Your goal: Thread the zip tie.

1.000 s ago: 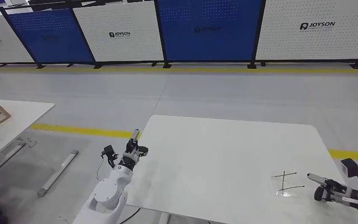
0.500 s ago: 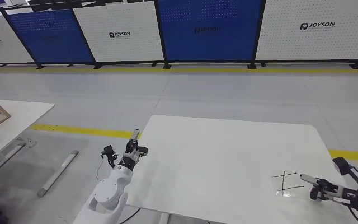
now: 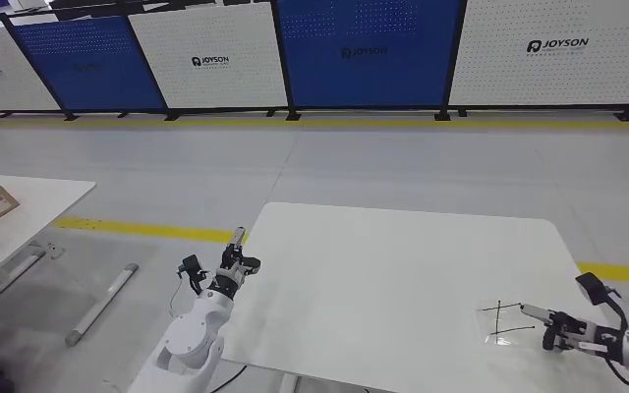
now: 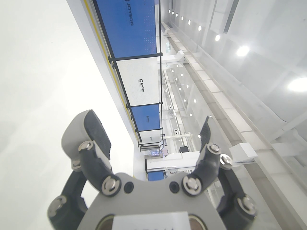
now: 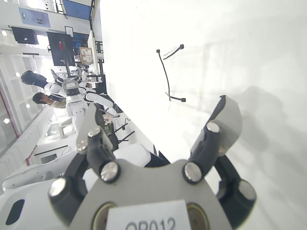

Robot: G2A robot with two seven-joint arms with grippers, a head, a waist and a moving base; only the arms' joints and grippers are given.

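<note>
The zip ties [image 5: 165, 72] lie flat on the white table [image 3: 393, 275], close to its near right corner. They are thin black strands, one long and gently curved, with a shorter-looking one crossing it near each end. From where I stand I count three, though I would not swear to it. The right gripper [image 5: 157, 116] hangs low over that same corner of the table, just beside the ties and not touching them. Its fingers are spread wide with nothing between them. The ties lie on from its fingertips toward the table's middle, so it looks straight at them. As far as I can tell, the long strand runs roughly crosswise in front of the gripper, though not from finger to finger. If so, the two fingers would close on it from either side, and the gripper would hardly need to turn. The nearest crossing strand, with its little square head, sits closest to the tips and could easily be caught along with the long one. The left gripper [image 4: 151, 130] is at the table's far left edge, well apart from the ties. It points level, toward the back, with its fingers also spread and empty. To my eye the right arm is by far the nearer, and the first pick-up is its job. Nothing is lifted yet, and no tail has gone through a head.
</note>
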